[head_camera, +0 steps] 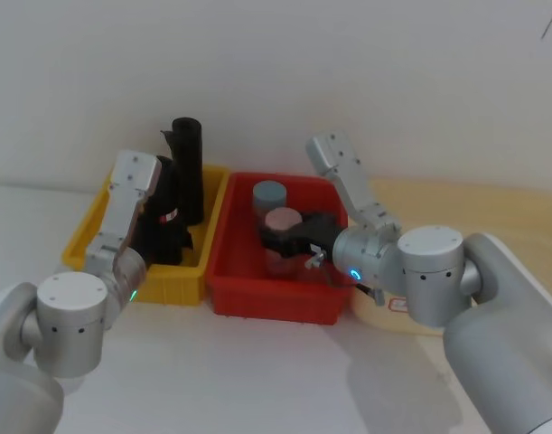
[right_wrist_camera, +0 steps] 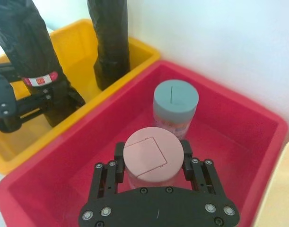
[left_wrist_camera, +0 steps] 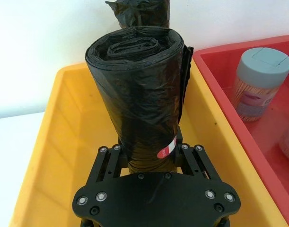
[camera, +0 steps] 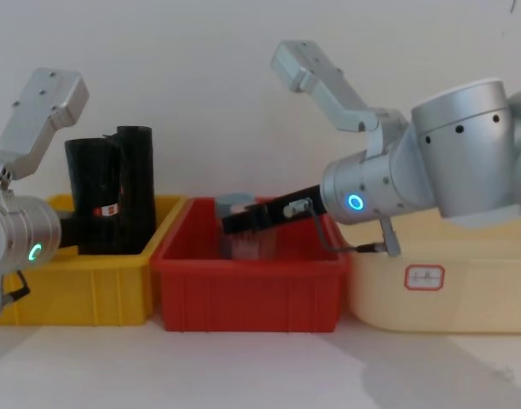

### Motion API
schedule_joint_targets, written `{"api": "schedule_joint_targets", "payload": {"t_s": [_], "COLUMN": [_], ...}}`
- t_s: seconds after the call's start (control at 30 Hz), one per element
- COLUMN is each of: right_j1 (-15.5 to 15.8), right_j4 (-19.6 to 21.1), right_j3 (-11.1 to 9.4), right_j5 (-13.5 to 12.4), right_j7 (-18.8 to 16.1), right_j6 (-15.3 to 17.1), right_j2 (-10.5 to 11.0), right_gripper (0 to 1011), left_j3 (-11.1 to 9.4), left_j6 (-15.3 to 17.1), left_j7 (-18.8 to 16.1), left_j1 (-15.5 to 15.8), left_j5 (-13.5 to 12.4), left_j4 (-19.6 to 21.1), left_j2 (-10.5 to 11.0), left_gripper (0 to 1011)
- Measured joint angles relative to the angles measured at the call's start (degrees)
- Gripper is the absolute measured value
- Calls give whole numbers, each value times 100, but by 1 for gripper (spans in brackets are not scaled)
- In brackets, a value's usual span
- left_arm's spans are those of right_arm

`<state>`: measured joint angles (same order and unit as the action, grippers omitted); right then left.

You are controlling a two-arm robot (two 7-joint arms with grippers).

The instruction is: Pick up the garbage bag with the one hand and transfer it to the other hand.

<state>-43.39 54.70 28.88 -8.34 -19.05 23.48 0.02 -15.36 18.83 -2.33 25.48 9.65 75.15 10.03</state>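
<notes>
- L claw (left_wrist_camera: 149, 153): closed on bag (left_wrist_camera: 139, 90). Fingers (left_wrist_camera: 189, 158) pinch its lower part from both sides, at the height of the label (left_wrist_camera: 167, 149).
- Bag: upright, in yellow bin (left_wrist_camera: 64, 142), top well above the rim. Cannot tell if its base rests on the bin floor.
- Plain roll (left_wrist_camera: 142, 12): same bin, upright, at 1 o'clock of bag (head view), just beside it. Its top reaches higher.
- R claw (right_wrist_camera: 153, 158): closed on pink-lid jar (right_wrist_camera: 151, 165), one finger per side, just under the lid.
- Pink-lid jar: upright, in red bin (right_wrist_camera: 229, 156), near the bin's middle.
- Grey-lid jar (right_wrist_camera: 175, 97): same bin, upright, at 11 o'clock of pink-lid jar (head view), near it.
- Red bin: at 3 o'clock of yellow bin, just beside it.
- Cream tub (camera: 448, 298): at 3 o'clock of red bin, just beside it, partly behind the R arm.
- Both bins and the tub stand on a white table (head_camera: 285, 380).
</notes>
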Motion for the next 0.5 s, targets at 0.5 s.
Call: {"api": "schedule_joint_targets", "payload": {"t_s": [0.5], "right_j1": [143], "right_j4": [1142], "right_j3": [16], "right_j5": [334], "right_j7": [419], "right_j6": [229], "right_j2": [152], "right_gripper": [664], "left_j3": [0], "left_j6": [0], "left_j7": [0], "left_j1": [0], "left_j5": [0], "left_j4": [0], "left_j2": [0], "left_gripper": [486]}}
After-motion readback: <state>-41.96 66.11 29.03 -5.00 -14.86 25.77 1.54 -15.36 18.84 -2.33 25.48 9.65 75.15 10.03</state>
